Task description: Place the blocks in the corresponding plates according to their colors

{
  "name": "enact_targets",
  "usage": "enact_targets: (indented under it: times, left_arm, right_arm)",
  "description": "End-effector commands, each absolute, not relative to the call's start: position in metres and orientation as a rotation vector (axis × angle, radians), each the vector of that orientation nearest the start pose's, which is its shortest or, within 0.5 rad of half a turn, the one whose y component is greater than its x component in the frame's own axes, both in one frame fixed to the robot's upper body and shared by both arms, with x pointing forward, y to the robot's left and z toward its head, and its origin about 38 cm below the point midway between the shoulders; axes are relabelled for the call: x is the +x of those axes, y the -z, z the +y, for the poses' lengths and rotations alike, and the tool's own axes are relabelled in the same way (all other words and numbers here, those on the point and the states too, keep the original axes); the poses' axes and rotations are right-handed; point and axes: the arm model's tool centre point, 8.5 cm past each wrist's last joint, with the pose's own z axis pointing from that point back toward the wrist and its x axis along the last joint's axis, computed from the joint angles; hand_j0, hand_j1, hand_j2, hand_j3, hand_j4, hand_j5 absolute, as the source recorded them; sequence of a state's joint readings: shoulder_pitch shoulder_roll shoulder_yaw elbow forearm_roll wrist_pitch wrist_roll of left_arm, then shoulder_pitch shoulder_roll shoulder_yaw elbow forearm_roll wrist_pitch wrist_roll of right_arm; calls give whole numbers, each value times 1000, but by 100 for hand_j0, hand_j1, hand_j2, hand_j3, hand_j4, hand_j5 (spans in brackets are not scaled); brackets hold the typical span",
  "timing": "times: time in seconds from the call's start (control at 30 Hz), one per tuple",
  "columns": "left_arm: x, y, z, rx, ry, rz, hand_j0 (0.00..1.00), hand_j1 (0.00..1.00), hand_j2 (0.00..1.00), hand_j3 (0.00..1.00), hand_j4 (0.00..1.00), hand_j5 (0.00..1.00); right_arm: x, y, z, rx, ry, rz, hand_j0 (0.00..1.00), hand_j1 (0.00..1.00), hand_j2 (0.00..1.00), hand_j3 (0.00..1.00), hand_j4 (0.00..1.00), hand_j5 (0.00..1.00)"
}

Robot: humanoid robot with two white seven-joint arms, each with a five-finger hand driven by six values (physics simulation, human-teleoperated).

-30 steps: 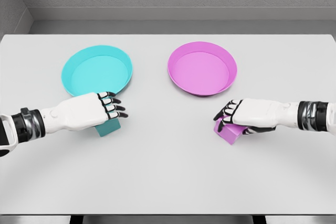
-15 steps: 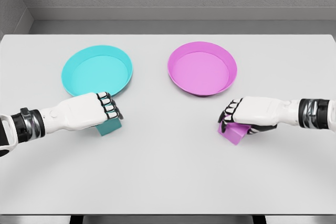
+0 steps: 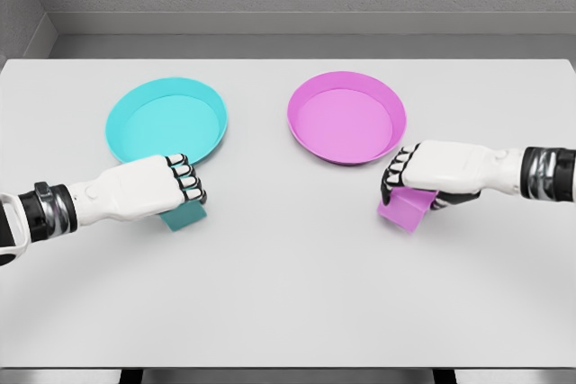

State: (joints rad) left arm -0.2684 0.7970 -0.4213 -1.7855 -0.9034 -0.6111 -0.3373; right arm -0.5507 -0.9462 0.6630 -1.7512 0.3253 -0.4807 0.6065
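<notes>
A white worktop is seen from above, with two round, shallow plates set side by side toward its far half. The turquoise plate lies on the left and the magenta plate on the right, well apart from each other. Nothing is held in either plate; only their smooth inner floors are shown.

Just in front of the turquoise plate, the white left hand is curled around a small teal block, whose lower part is seen beneath the knuckles. In front of the magenta plate's right edge, the white right hand is closed on a small magenta block, which is tilted. Both blocks are outside their matching plates, close to the near rims.
</notes>
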Motion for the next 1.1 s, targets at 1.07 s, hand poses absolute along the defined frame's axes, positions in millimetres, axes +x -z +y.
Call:
enact_targets:
  times: [1.07]
  left_arm:
    - [430,-225,294,-965,-2832,1871,40,40,40,40,40,40]
  right_arm:
    - [410,-261,-269,-446,-2104,-1376,57,57,57,57,57,57]
